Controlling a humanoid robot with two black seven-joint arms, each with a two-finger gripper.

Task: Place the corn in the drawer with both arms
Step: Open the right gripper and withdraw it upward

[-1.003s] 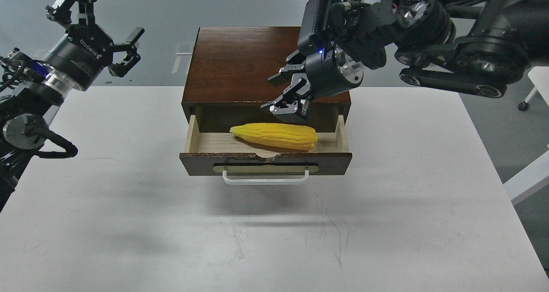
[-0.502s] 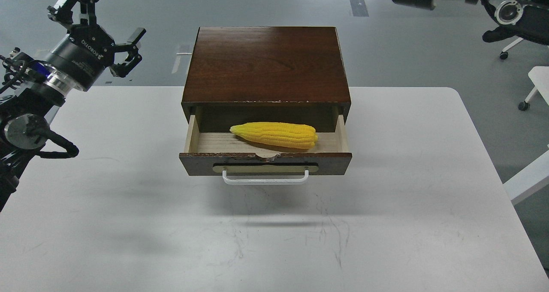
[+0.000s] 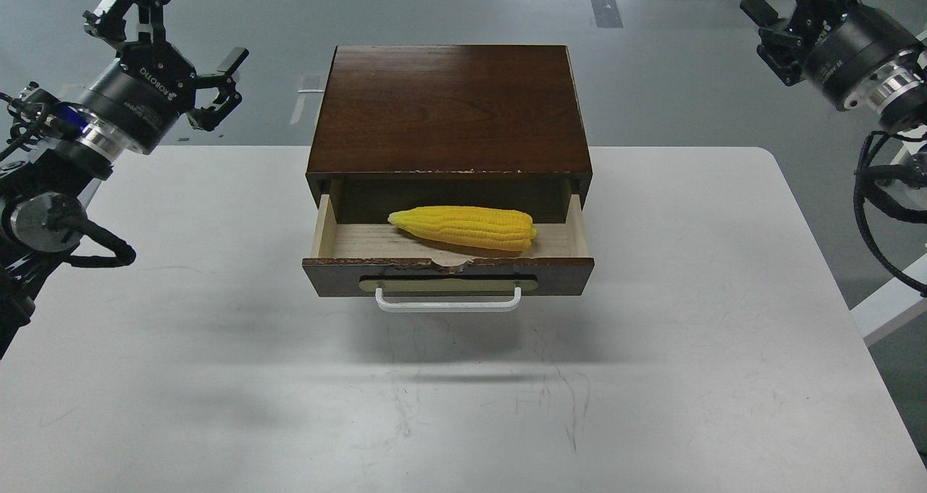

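The yellow corn [image 3: 464, 227] lies on its side inside the open drawer [image 3: 448, 275], pointed end to the left, on the pale plywood floor. The drawer is pulled out of a dark brown cabinet [image 3: 449, 109]; its white bar handle [image 3: 447, 302] faces me. My left gripper [image 3: 165, 37] is open and empty, raised at the far left, well away from the drawer. My right gripper [image 3: 793, 8] is at the top right corner, far from the drawer, its fingers partly cut off by the frame edge and holding nothing.
The cabinet stands on a white table [image 3: 217, 370] with scuff marks in front of the drawer. Grey floor lies behind the table. A white furniture piece [image 3: 898, 297] sits off the table's right edge.
My right arm has pulled back from above the corn in the drawer, up and out to the top right. The corn stays in the drawer. The left arm has barely moved.
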